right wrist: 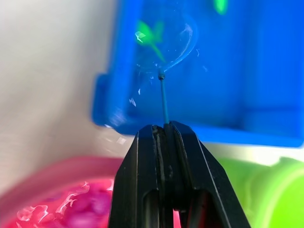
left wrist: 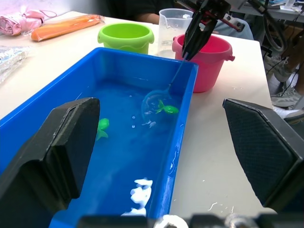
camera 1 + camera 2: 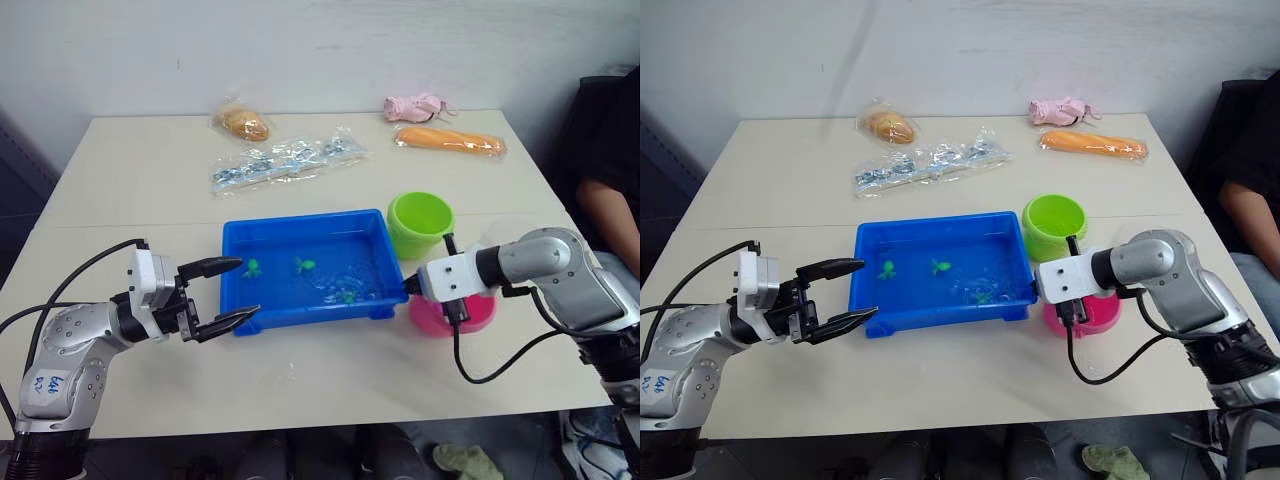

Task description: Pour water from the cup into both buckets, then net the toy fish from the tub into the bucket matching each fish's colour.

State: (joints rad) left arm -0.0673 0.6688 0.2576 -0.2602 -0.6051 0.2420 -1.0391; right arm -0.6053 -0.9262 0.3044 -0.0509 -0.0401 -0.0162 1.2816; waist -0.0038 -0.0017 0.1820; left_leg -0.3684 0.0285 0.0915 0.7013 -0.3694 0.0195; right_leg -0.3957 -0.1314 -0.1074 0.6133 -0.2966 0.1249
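Note:
The blue tub [image 3: 228,272] sits mid-table with water and three green toy fish [image 3: 253,267] [image 3: 304,265] [image 3: 347,296] in it. My right gripper [image 3: 409,286] is shut on the thin handle of a small net [image 2: 159,102]. The net's hoop dips into the water at the tub's right end, right beside one green fish [image 2: 167,109]. Under that gripper stands the pink bucket [image 3: 482,313], and the lime green bucket [image 3: 420,222] is just behind it. The clear cup [image 2: 173,28] stands behind the pink bucket. My left gripper [image 3: 247,288] is open at the tub's left end, holding nothing.
At the table's back lie a bagged bread roll [image 3: 243,123], a clear bag of small items [image 3: 285,162], a long orange packet [image 3: 450,141] and a pink cloth [image 3: 415,106]. A person sits at the right edge [image 3: 610,190].

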